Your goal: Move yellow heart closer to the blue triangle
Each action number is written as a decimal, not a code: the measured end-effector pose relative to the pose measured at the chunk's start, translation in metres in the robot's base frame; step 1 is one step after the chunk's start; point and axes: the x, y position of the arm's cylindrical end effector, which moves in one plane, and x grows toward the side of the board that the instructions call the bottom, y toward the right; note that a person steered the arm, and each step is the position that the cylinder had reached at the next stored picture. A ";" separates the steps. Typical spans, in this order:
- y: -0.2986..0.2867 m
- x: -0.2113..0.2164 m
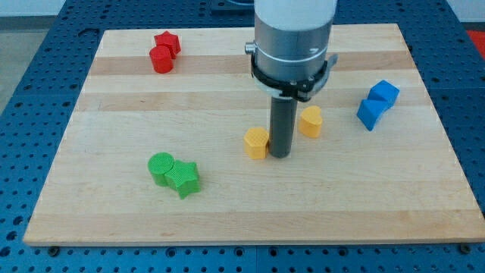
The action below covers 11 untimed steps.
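My tip (pixel 280 155) rests on the board between two yellow blocks. The yellow block with a rounded, heart-like shape (pixel 310 120) lies just up and to the right of the tip. The more angular yellow block (pixel 257 142) sits right against the tip's left side. The blue triangle-like block (pixel 370 114) lies to the right of the heart, a short gap away. A blue cube (pixel 386 92) touches it at its upper right.
A red star (pixel 167 42) and a red cylinder (pixel 161 59) sit together at the top left. A green cylinder (pixel 161 167) and a green star (pixel 184 179) sit together at the lower left. The wooden board (pixel 242 220) lies on a blue perforated table.
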 end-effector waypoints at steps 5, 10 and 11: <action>0.033 -0.043; 0.086 -0.028; 0.096 -0.025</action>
